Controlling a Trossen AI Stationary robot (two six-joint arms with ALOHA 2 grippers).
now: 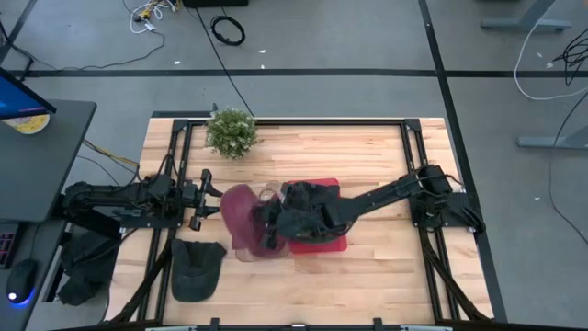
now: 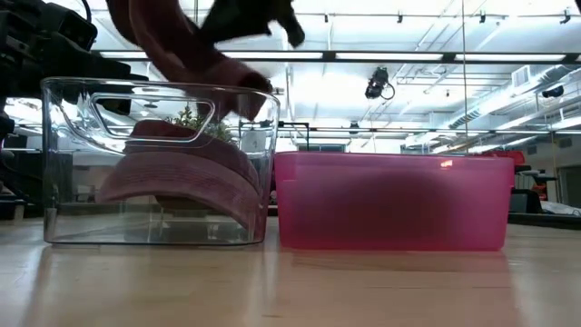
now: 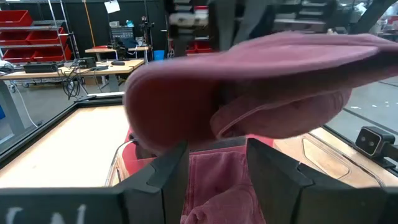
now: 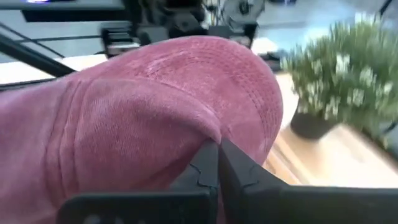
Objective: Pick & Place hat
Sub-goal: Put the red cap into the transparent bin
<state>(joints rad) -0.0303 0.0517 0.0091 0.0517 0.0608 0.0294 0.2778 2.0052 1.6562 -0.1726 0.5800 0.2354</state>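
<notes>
Hat-wise, the right pincer (image 4: 217,163) is clenched on a fold of the pink hat (image 4: 155,106), and the hat hangs from it in the air, above the clear bin (image 2: 154,163) that sits directly below the pincer. That bin already has another pink hat (image 2: 182,177) lying in it, so I'd guess this one is meant to land on top of it. The pink bin (image 2: 395,200) sits just beside the clear one, back toward the right arm's base side. The left pincer (image 1: 204,196) is parked just beyond the hanging hat, facing it, fingers (image 3: 165,177) spread and gripping nothing. A dark cap (image 1: 196,267) lies on the wooden surface (image 1: 367,156) off to the side, untouched, and a small potted plant (image 1: 231,132) stands farther away at the back edge. What could go wrong: the hat looks floppy and only pinched at one fold, so if it's let go while part of it drapes past the clear bin's rim, it may hang over the wall or slide out onto the surface. Also the left pincer is close enough that the fabric could brush or snag on it during the drop.
</notes>
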